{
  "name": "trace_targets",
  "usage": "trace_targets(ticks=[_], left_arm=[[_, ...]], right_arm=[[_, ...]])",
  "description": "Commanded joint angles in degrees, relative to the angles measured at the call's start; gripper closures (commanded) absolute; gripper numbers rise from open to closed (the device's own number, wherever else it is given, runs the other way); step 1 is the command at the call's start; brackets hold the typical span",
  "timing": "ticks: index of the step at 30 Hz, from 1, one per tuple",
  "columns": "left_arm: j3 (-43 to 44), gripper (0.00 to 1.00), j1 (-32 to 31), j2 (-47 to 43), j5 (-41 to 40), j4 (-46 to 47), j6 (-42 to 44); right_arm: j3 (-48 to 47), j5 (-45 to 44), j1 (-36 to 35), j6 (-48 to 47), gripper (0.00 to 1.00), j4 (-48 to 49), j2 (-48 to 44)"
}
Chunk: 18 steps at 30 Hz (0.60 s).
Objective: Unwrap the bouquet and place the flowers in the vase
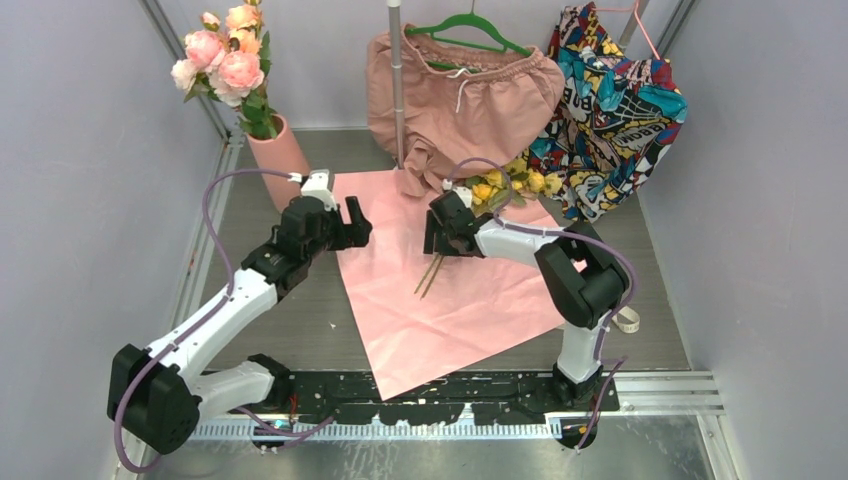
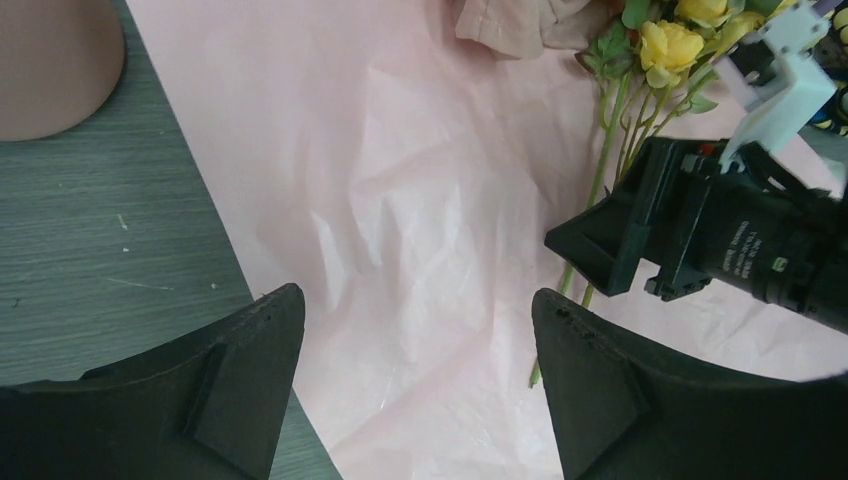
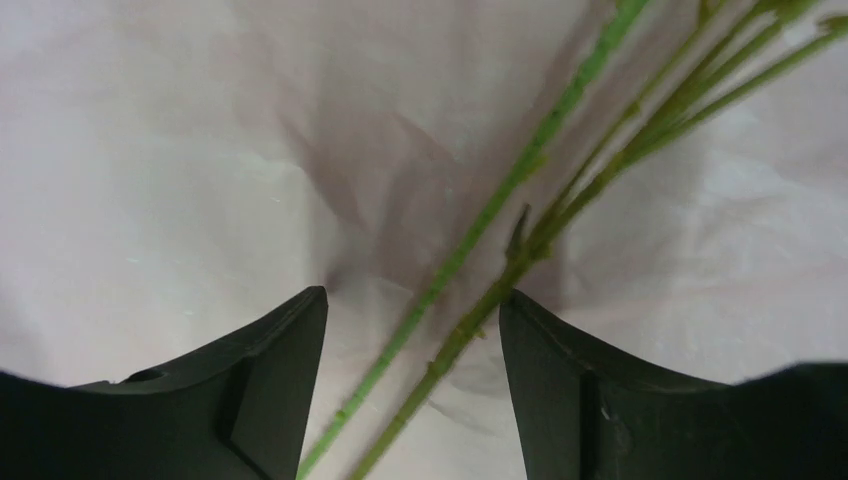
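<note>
The bouquet is unwrapped: its pale pink paper (image 1: 440, 310) lies flat on the table. Pink roses (image 1: 225, 60) stand in the salmon vase (image 1: 280, 160) at the back left. Yellow flowers (image 1: 510, 182) lie on the paper's far edge, stems (image 1: 432, 272) pointing toward me. My right gripper (image 1: 440, 235) is down over those stems, open; in its wrist view two green stems (image 3: 475, 310) run between its fingers (image 3: 412, 310), the thicker one against the right finger. My left gripper (image 1: 352, 225) hovers open over the paper's left part (image 2: 418, 310), holding nothing, with the vase base (image 2: 50, 60) at far left.
Pink shorts on a green hanger (image 1: 465, 95) and a colourful printed garment (image 1: 610, 110) hang at the back, beside a thin metal pole (image 1: 397, 80). A cream ribbon (image 1: 627, 320) lies by the right arm's base. Grey walls close in on both sides.
</note>
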<state>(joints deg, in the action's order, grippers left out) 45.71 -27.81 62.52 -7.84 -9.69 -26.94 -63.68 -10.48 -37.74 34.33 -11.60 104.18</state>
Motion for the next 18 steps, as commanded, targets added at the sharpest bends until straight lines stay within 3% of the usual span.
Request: trace_targets(ticks=[1,4,7,12,14,16,18], left_arm=[[-0.24,0.16,-0.31,0.16,0.28,0.20,2.05],[-0.45,0.17,-0.30,0.10,0.95,0.24,2.27],[-0.74,0.17,-0.32,-0.18,0.72,0.11,2.73],[-1.15,0.17,-0.33,-0.40,0.58,0.00,3.12],[-1.24,0.17,-0.31,-0.28,0.92,0.27,3.01],[-1.39,0.17,-0.31,-0.08,1.43,0.76,2.75],[-1.49,0.18,-0.31,0.33,1.82,1.01,2.47]], right_arm=[[-2.61,2.57,0.08,1.36,0.31,3.11,2.13],[-2.50,2.82,0.25,1.86,0.34,3.72,2.96],[-2.84,2.88,0.38,1.81,0.45,3.49,3.79],[-2.50,2.52,0.39,1.87,0.45,2.59,1.74],[-2.28,2.46,0.38,1.88,0.50,1.87,0.50],[-2.20,2.48,0.36,1.99,0.61,1.26,-0.60],[-1.82,2.58,0.32,2.18,0.84,1.23,-1.70]])
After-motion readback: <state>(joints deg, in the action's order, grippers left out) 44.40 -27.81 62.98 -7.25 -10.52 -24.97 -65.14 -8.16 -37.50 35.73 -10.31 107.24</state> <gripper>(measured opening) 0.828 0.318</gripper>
